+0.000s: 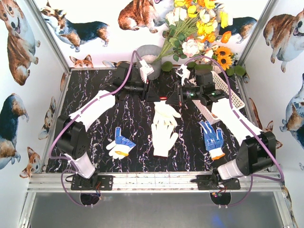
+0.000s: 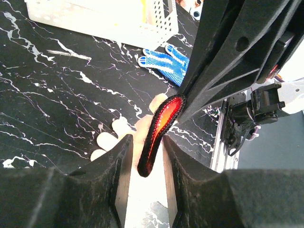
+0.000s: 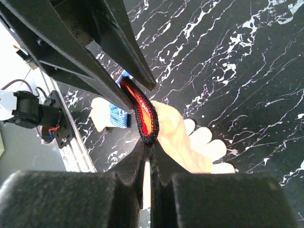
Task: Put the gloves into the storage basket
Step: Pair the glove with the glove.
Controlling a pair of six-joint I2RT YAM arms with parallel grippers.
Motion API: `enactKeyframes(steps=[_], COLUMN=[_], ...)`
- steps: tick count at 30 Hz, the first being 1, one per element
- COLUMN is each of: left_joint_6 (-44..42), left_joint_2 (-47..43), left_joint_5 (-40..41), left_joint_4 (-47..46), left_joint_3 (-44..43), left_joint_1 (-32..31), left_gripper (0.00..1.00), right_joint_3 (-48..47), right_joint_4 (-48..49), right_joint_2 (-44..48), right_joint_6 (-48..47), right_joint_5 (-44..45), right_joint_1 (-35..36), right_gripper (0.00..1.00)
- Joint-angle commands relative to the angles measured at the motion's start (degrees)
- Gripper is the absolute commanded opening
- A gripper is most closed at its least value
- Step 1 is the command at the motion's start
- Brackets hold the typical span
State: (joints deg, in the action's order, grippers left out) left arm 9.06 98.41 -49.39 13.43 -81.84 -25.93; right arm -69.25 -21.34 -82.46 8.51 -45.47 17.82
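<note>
A cream rubber glove (image 1: 166, 113) with a black-edged, red-lined cuff (image 2: 159, 128) hangs over the middle of the table. My right gripper (image 3: 151, 146) is shut on the cuff's (image 3: 145, 114) rim. My left gripper (image 2: 146, 147) is nearly shut, its fingers on either side of the cuff's other end without pinching it. Both grippers meet nose to nose, the left (image 1: 153, 92) and the right (image 1: 175, 97). On the table lie a white knit glove (image 1: 164, 138) and two blue dotted gloves (image 1: 121, 145) (image 1: 212, 135). The white storage basket (image 1: 227, 92) stands at the back right, partly under the right arm.
A grey bucket (image 1: 148, 54) and a bunch of flowers (image 1: 199, 28) stand at the back edge. In the left wrist view the basket's slotted wall (image 2: 109, 23) lies beyond a blue dotted glove (image 2: 166, 61). The metal frame rail (image 1: 152, 181) runs along the near edge.
</note>
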Motion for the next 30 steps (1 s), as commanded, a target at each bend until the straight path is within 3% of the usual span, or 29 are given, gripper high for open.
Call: enactKeyframes(steps=[1,4,10,24,30], left_joint_6=[-0.1,0.2,-0.54,-7.27,-9.81], left_joint_2=[0.56,0.67,1.98,4.33,4.81], left_joint_5=[-1.31,-1.24,-0.48,19.09,24.65], left_joint_4=[-1.95,-2.42,-1.64,-5.06,-7.15], left_joint_3=[-1.56,-1.6,-2.51,-5.6,-0.85], left_joint_1=[0.53,0.53,0.44,-0.13,-1.92], left_gripper=[0.26,0.09,0.0,0.0,0.0], right_joint_3=[-4.14,-4.9,-6.95,-2.6,6.85], right_joint_4=[-0.7,-1.64,-1.2,14.08,24.27], right_joint_2=[-0.67,-1.03,-2.12,-3.6,-4.16], right_joint_6=[-2.67,-3.41,-3.94,-6.26,-6.88], right_joint_5=[1.28,2.35,4.96,14.91,13.28], right_joint_1=[-0.26,-0.33,-0.67,-1.21,-1.21], right_gripper=[0.0,0.0,0.0,0.0,0.0])
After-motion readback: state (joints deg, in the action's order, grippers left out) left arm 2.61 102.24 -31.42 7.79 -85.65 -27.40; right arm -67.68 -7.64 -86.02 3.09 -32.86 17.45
